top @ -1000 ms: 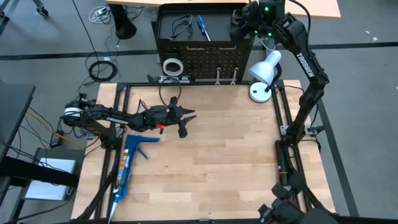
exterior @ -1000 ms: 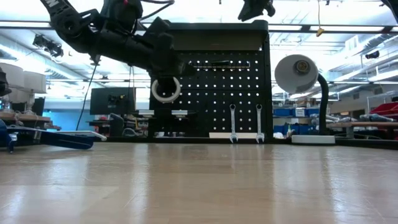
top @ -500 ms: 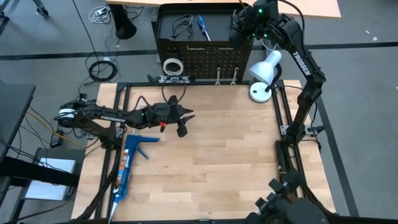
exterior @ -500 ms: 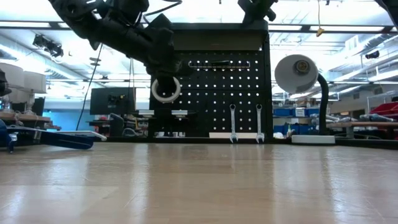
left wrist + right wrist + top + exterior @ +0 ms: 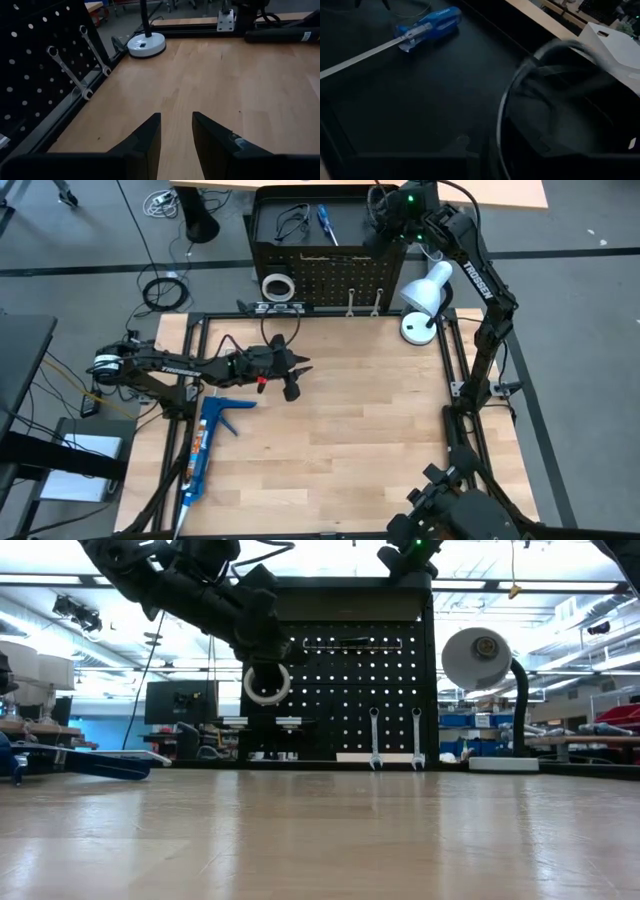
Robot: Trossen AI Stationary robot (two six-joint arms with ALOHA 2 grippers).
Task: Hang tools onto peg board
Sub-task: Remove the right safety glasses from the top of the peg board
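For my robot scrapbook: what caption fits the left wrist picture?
Open left gripper above the wooden table, two wrenches hanging on the peg board.

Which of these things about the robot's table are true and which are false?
1. Two silver wrenches hang on the black peg board. True.
2. The white tape ring lies flat on the wooden table. False: it hangs on the board.
3. The left gripper has open jaws, holding nothing. True.
4. The blue-handled screwdriver hangs beside the wrenches. False: it lies on the board's top tray.
5. The white desk lamp stands near the board's right end. True.
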